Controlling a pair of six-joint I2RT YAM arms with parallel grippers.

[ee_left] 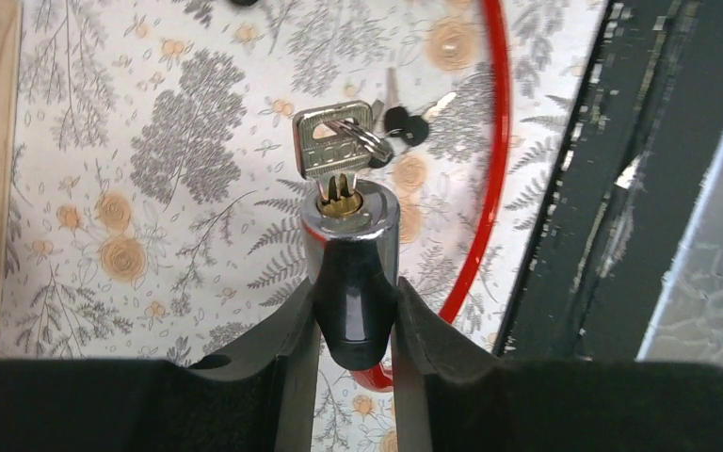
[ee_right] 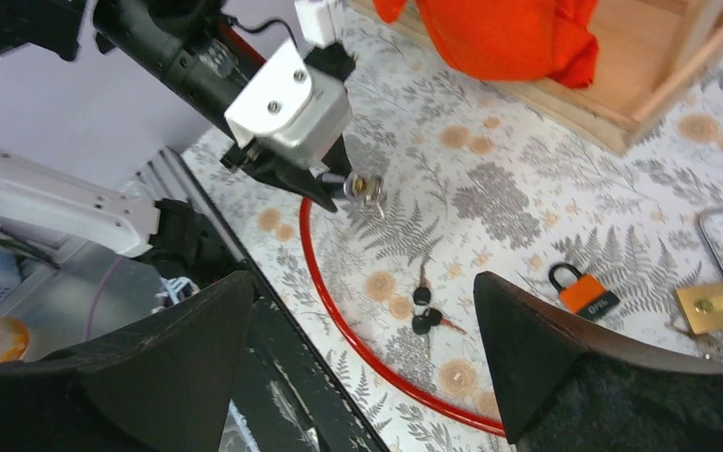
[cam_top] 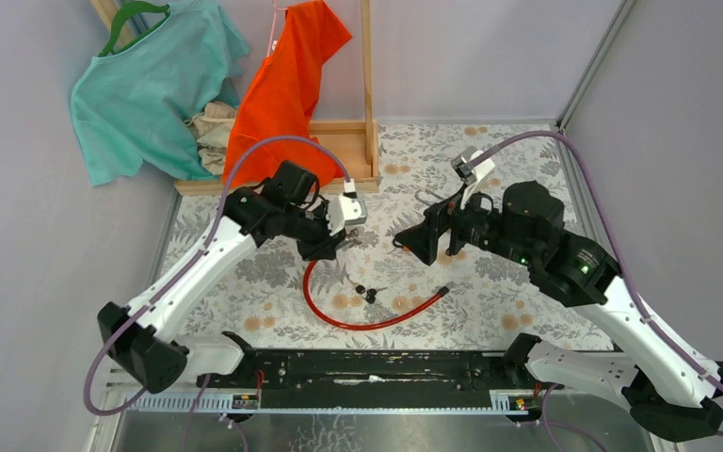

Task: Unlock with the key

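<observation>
A: Between the fingers of the left gripper [ee_left: 356, 301], what is held?
B: The lock cylinder [ee_left: 350, 254] is clamped by half-closed jaws. The key [ee_left: 331, 141] is seated in its end, just beyond the fingertips, and the red cable [ee_left: 490, 188] is seen farther out.
A: And the right gripper [ee_right: 362, 282]?
B: Spread wide, nothing gripped. Spare keys [ee_right: 425, 306], an orange padlock [ee_right: 584, 290] and a brass padlock [ee_right: 715, 306] are seen beyond its fingers.

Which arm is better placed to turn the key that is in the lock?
Right. The right gripper is open and empty, and it faces the key. The left gripper is shut on the lock body, with the key standing in its keyhole, so that arm is busy holding.
</observation>
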